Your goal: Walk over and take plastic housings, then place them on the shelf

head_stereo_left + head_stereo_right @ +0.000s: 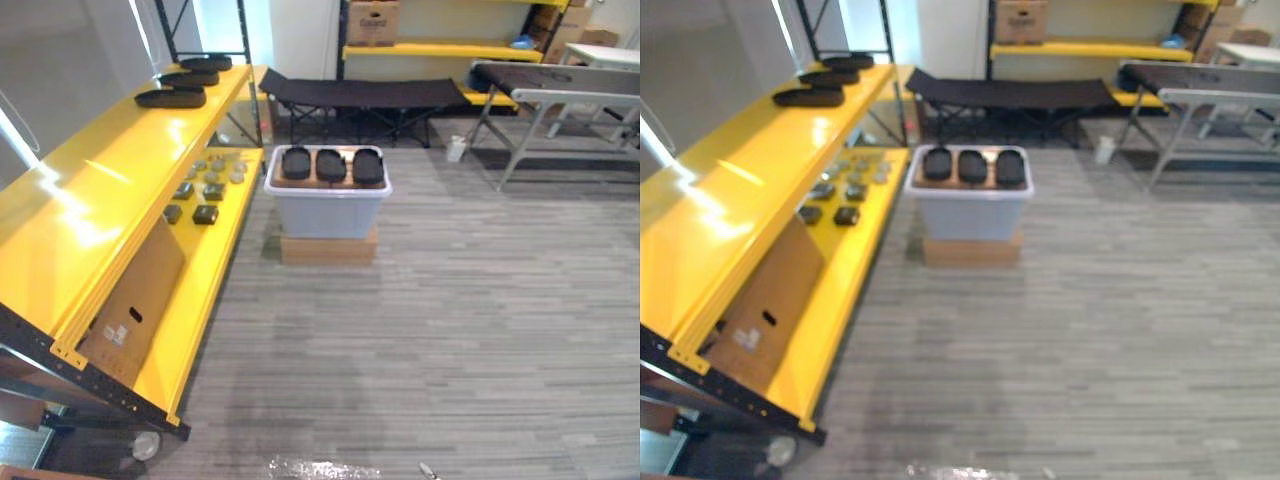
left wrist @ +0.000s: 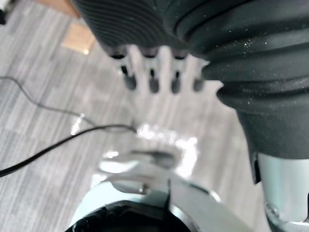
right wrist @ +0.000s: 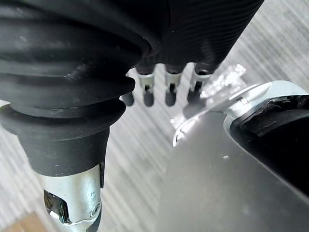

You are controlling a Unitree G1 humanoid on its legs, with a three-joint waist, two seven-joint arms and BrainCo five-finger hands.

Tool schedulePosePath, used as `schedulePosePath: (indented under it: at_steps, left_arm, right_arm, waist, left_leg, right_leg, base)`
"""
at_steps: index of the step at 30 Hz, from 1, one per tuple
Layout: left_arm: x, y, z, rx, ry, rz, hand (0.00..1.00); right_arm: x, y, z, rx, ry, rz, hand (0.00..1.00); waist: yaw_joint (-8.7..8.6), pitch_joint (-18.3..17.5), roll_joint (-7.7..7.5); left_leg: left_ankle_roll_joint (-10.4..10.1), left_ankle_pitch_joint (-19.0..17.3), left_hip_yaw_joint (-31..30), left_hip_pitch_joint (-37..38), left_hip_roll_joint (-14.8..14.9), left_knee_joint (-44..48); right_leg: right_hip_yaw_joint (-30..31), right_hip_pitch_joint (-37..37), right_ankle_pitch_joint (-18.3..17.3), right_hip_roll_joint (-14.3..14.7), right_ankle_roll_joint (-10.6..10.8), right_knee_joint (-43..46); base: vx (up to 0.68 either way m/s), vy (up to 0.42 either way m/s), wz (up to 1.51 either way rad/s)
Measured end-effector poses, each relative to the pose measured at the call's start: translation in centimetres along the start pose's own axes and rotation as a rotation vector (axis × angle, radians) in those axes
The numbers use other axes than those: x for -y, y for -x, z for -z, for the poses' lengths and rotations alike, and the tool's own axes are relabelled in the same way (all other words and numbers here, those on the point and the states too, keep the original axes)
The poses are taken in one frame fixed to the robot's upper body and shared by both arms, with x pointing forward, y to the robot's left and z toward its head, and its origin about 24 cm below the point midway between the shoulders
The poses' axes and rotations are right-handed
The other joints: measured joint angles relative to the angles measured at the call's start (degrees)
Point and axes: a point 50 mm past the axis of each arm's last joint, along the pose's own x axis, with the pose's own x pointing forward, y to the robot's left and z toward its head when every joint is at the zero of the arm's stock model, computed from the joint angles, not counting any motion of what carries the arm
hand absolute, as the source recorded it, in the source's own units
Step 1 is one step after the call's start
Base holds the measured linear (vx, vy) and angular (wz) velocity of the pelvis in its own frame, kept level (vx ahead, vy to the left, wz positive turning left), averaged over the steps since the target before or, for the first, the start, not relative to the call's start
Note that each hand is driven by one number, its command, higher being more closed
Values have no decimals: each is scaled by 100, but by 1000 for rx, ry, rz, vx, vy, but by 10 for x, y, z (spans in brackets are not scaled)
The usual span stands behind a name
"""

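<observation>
Three black plastic housings lie side by side in the top of a pale grey bin, which stands on a flat cardboard box on the floor ahead. Three more black housings rest at the far end of the yellow shelf's top level on the left. My left hand hangs over the grey floor with its fingers straight and nothing in it. In the right wrist view my right hand hangs the same way, fingers relaxed and bare.
Small dark and grey parts lie on the shelf's lower level, with a cardboard sheet leaning beneath. A black folding cot stands behind the bin and a grey table at the back right. Grey striped floor stretches from me to the bin.
</observation>
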Motion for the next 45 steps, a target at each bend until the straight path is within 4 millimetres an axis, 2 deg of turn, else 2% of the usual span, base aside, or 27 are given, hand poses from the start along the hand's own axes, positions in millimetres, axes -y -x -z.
schedulePosePath:
  at_steps: [7, 11, 12, 13, 14, 15, 18, 21, 23, 25, 26, 27, 28, 29, 30, 31, 32, 33, 34, 35, 36, 37, 38, 39, 40, 43, 45]
  left_arm:
    - [0, 0, 0, -1, -6, -1, 0]
    - [-1, 0, 0, 4, -34, -11, 0]
    - [-1, 0, -1, 5, -34, -10, 0]
    - [2, 0, -3, 8, -36, -5, 0]
    - [1, 0, -5, 12, -46, -7, 0]
    - [0, 0, -6, 13, -49, -10, 0]
    - [-1, 0, -11, 9, -73, -17, 0]
    - [-2, 0, -10, -1, -27, -13, 0]
    - [-3, 0, -11, 0, 18, -10, 0]
    - [5, 0, -11, 6, 72, 15, 0]
    - [9, 1, -9, 6, 90, 31, 0]
    - [9, 1, -12, 15, 114, 35, 0]
    - [10, 2, -17, 22, 178, 46, 0]
    - [13, 2, -18, 22, 197, 52, 0]
    - [14, 2, -18, 22, 200, 55, 0]
    - [17, 2, -18, 22, 200, 64, 0]
    - [20, 2, -18, 28, 196, 72, 0]
    - [20, 3, -19, 32, 193, 78, 0]
    - [21, 3, -18, 35, 186, 80, 0]
    - [20, 2, -15, 27, 185, 77, 0]
    - [20, 2, -13, 23, 182, 76, 0]
    - [21, 1, -1, -7, 183, 76, 0]
    - [16, 1, 1, -8, 183, 64, 0]
    - [8, 1, -4, 21, 150, 43, 0]
    - [7, 1, -9, 40, 145, 45, 0]
    - [5, 1, -8, 45, 123, 43, 0]
    - [4, 0, -4, 40, 105, 38, 0]
  right_arm:
    - [1, 0, -1, 19, 4, 3, 0]
    - [0, 0, -3, 48, -8, 5, 0]
    - [0, 0, -4, 52, -10, 5, 0]
    - [1, 0, -7, 66, -24, 2, 0]
    - [2, 1, -8, 79, -39, 1, 0]
    - [1, 1, -7, 78, -44, -2, 0]
    - [2, 2, 4, 51, -59, -1, 0]
    - [11, 5, 19, 13, -85, 27, 0]
    - [14, 8, 32, -30, -116, 38, 0]
    - [24, 9, 30, -33, -123, 57, 0]
    - [27, 10, 25, -22, -106, 68, 0]
    - [27, 9, 21, -15, -104, 67, 0]
    - [25, 7, 12, 13, -86, 59, 0]
    - [24, 6, 4, 33, -66, 59, 0]
    - [24, 6, 2, 36, -63, 60, 0]
    - [21, 5, -4, 60, -57, 53, 0]
    - [14, 3, -16, 102, -46, 33, 0]
    - [9, 1, -24, 126, -39, 18, 0]
    - [-3, -1, -39, 175, -24, -11, 0]
    - [-10, -1, -51, 221, -14, -33, 0]
    - [-13, -1, -56, 238, -10, -42, 0]
    - [-16, -1, -56, 240, 2, -51, 0]
    - [-20, -2, -52, 229, 12, -62, 0]
    - [-28, -3, -50, 220, 41, -87, 0]
    - [-32, -3, -53, 225, 43, -97, 0]
    - [-36, -3, -60, 238, 47, -105, 0]
    - [-36, -4, -57, 221, 46, -106, 0]
  waist:
    - [-7, -3, -6]
    - [-14, 62, -65]
    - [-13, 91, -66]
    - [-23, 156, 36]
    - [-83, 205, 70]
    - [-120, 214, 44]
    - [-182, 256, -17]
    - [-290, 264, -53]
    - [-307, 267, -62]
    - [-366, 155, 145]
    - [-339, 41, 261]
    - [-306, 36, 294]
    - [-306, 106, 297]
    - [-300, 237, 370]
    - [-265, 305, 392]
    - [-160, 337, 373]
    - [-50, 337, 371]
    - [13, 338, 373]
    - [86, 342, 376]
    - [165, 355, 392]
    - [196, 407, 454]
    - [292, 437, 476]
    - [313, 441, 404]
    - [308, 449, 170]
    - [323, 498, 87]
    - [345, 522, 47]
    - [362, 506, 27]
  left_leg:
    - [36, -27, 34, -62, -12, 1]
    - [99, -145, 20, -102, -77, 2]
    - [133, -169, 20, -84, -72, 2]
    - [199, -221, 24, 3, -11, 8]
    - [196, -252, 15, 28, 72, 6]
    - [174, -270, 11, 40, 113, 5]
    - [31, -403, 24, 180, 320, 8]
    - [-199, -677, -3, 396, 395, 118]
    - [-390, -1168, -22, 377, 474, 683]
    - [-585, -1789, -56, 269, 840, 1373]
    - [-679, -1911, -108, 66, 1092, 2050]
    - [-707, -1910, -144, -241, 1224, 2743]
    - [-832, -1666, -131, -950, 1542, 4384]
    - [-780, -1695, 4, -1375, 1881, 5555]
    - [-726, -1731, 46, -1475, 1941, 5830]
    - [-687, -1758, 63, -1687, 1788, 5821]
    - [-657, -1774, 86, -1975, 1479, 5389]
    - [-663, -1767, 87, -2144, 1327, 5030]
    - [-688, -1630, 110, -2473, 999, 4064]
    - [-684, -1089, 82, -2615, 790, 2926]
    - [-629, -710, 17, -2626, 764, 2459]
    - [-405, 106, 21, -2469, 752, 2307]
    - [-54, 87, 44, -2394, 644, 2311]
    - [60, -39, 38, -2381, 435, 2293]
    - [92, -100, 35, -2398, 362, 2297]
    - [180, -379, 40, -2265, 276, 2345]
    - [294, -559, 59, -1923, 204, 2175]
  right_leg:
    - [19, -138, -64, -22, -10, 128]
    - [37, -794, -613, -310, 57, 1507]
    - [45, -904, -643, -339, 103, 1768]
    - [49, -1268, -701, -390, 81, 2472]
    - [84, -1513, -873, -363, -79, 2685]
    - [126, -1631, -910, -319, -75, 2694]
    - [231, -2053, -800, -119, -4, 2256]
    - [517, -2171, -378, -19, -51, 1749]
    - [622, -2121, -349, -6, -188, 1747]
    - [584, -2156, -263, 220, -316, 2164]
    - [506, -2075, -437, 451, -481, 2126]
    - [497, -2000, -497, 507, -511, 2120]
    - [427, -1725, -529, 563, -594, 1971]
    - [360, -1207, -518, 707, -641, 1670]
    - [343, -876, -520, 735, -649, 1496]
    - [341, -402, -527, 692, -661, 1188]
    - [390, -140, -533, 591, -670, 963]
    - [430, -69, -535, 539, -669, 884]
    - [522, 11, -561, 434, -627, 763]
    - [631, 72, -680, 372, -456, 698]
    - [686, 166, -747, 401, -417, 678]
    - [852, 392, -913, 434, -339, 670]
    - [911, 477, -999, 357, -379, 671]
    - [929, 495, -1048, 181, -449, 721]
    - [932, 470, -996, 123, -396, 775]
    - [955, 440, -751, 48, -240, 1094]
    - [1092, 105, -732, -76, -204, 2097]
  base:
    - [14, -3, -1]
    - [1, 46, -1]
    - [25, 66, -16]
    - [26, 68, -11]
    - [38, 50, -6]
    - [35, 24, 5]
    - [107, -28, 1]
    - [277, -100, 7]
    - [322, -160, 5]
    - [442, -227, 10]
    - [464, -193, 6]
    - [501, -207, 6]
    - [499, -228, 17]
    - [506, -216, 24]
    - [611, -164, 23]
    - [563, -82, -2]
    - [525, -46, -16]
    - [361, 53, -42]
    - [361, 114, -54]
    - [360, 142, -54]
    - [393, 181, -56]
    - [334, 162, -34]
    - [529, 224, -5]
    - [435, 171, 27]
    - [411, 156, 30]
    - [349, 141, 11]
    - [278, 127, -14]
